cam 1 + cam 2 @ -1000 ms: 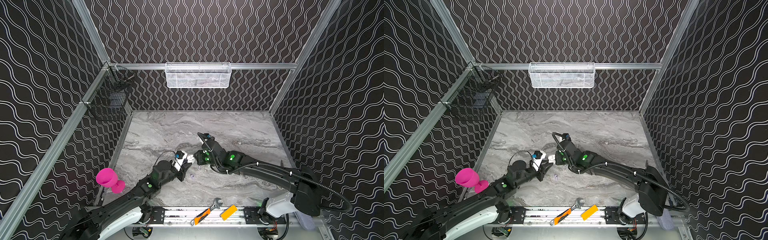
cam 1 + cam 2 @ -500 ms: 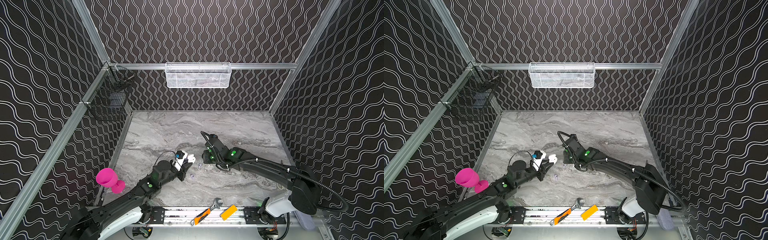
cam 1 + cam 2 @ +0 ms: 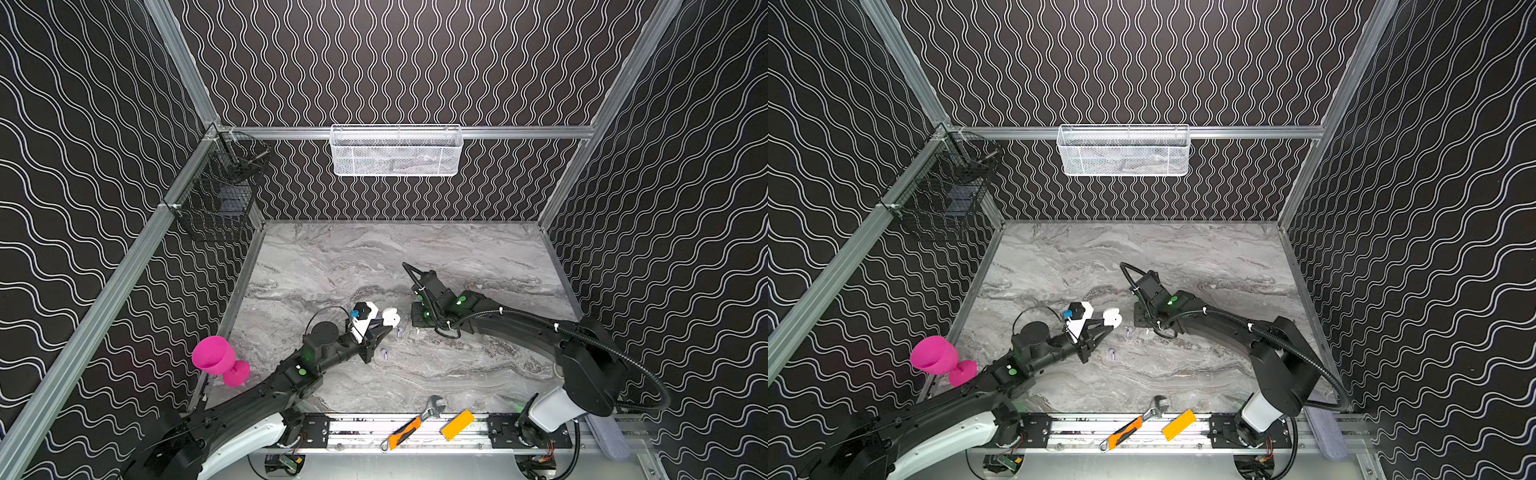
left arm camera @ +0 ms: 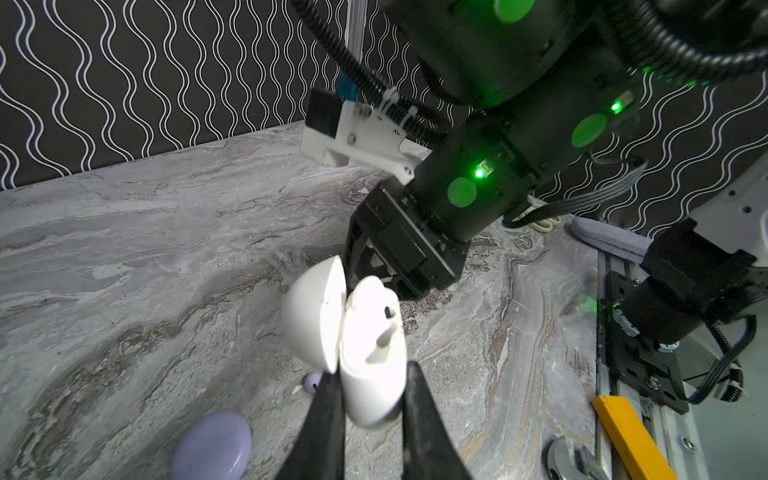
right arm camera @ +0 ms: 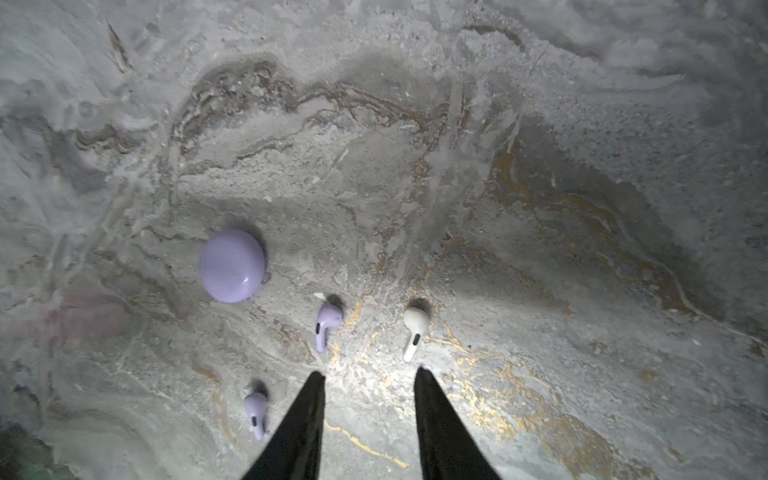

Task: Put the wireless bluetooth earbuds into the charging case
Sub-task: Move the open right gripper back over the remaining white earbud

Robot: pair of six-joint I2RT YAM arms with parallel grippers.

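Three of the wireless bluetooth earbuds are out in the open: a white earbud, a lavender earbud and a second lavender earbud, all lying on the marble tabletop. I can't find a fourth one. The white charging case is open, with its lid swung back. Its base is pinched between the two dark fingers of the left gripper, which are clamped tight on it. The case is tilted and appears to be held clear of the tabletop. Whether either slot in the base is filled cannot be told.

In both top views the lavender earbud lies just beside the white charging case, on its near side. The white earbud is a little further to the right of the case. The second lavender earbud lies nearer the front edge.

The right gripper points down just right of the case. Its fingers are partly spread with only bare marble between them, so it holds nothing.

A closed lavender case sits on the tabletop near the white charging case.

Well left of the case stands a pink goblet. Toward the front from the case, an orange-handled adjustable wrench and a yellow block lie on the rail. Far behind the case, a white mesh basket hangs on the back wall and a black wire basket on the left wall
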